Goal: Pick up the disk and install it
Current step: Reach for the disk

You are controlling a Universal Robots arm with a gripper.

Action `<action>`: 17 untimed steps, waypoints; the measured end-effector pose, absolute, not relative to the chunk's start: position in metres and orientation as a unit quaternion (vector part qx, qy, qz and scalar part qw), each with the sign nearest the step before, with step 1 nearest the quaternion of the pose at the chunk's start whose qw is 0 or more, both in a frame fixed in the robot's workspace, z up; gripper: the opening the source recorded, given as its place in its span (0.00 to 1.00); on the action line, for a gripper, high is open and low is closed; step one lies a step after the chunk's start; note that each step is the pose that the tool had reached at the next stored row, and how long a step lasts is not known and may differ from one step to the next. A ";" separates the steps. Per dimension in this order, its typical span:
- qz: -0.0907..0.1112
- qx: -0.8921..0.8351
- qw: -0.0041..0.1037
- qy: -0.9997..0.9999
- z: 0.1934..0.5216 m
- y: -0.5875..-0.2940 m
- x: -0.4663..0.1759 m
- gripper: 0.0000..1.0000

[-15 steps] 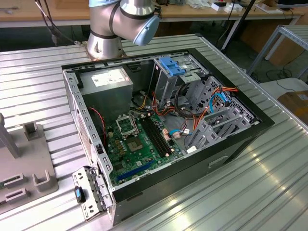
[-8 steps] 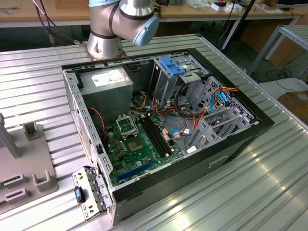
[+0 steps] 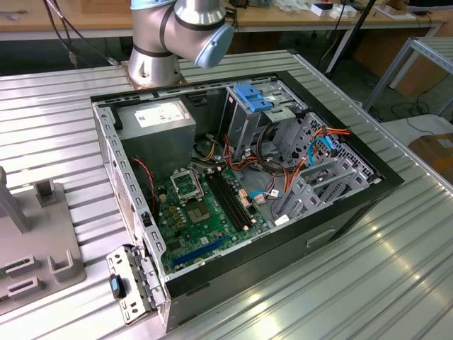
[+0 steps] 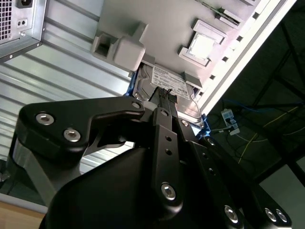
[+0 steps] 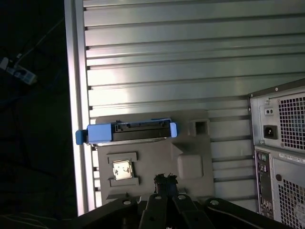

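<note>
The disk (image 5: 126, 132) stands on its edge in a grey fixture plate (image 5: 190, 160) beside the table's edge, with blue carrier rails along its sides. In the second wrist view the disk (image 4: 177, 86) shows its silver face and white label. My gripper (image 5: 165, 180) hangs over the fixture plate, short of the disk, with its black fingertips drawn together and nothing between them. In the second wrist view the gripper (image 4: 165, 95) overlaps the disk's label; I cannot tell its height above it. The open computer case (image 3: 106, 142) sits in the middle of the table.
Inside the case are a grey power supply (image 3: 156, 117), a motherboard (image 3: 205, 205), loose cables and a drive cage with a blue latch (image 3: 251, 95). The arm's base (image 3: 177, 35) stands behind the case. The case's rear panel (image 5: 281, 157) is close to the fixture. A floor drop lies past the table edge (image 5: 74, 95).
</note>
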State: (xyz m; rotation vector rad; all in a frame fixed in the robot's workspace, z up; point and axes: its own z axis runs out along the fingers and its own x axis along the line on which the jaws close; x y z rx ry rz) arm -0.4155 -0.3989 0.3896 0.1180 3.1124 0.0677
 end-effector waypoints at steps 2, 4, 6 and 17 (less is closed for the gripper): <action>0.022 0.038 0.013 0.999 0.390 -0.399 -0.419 0.11; 0.022 0.038 0.013 0.999 0.390 -0.399 -0.422 0.11; 0.022 0.038 0.013 0.999 0.390 -0.399 -0.427 0.11; 0.022 0.038 0.013 0.999 0.390 -0.399 -0.439 0.11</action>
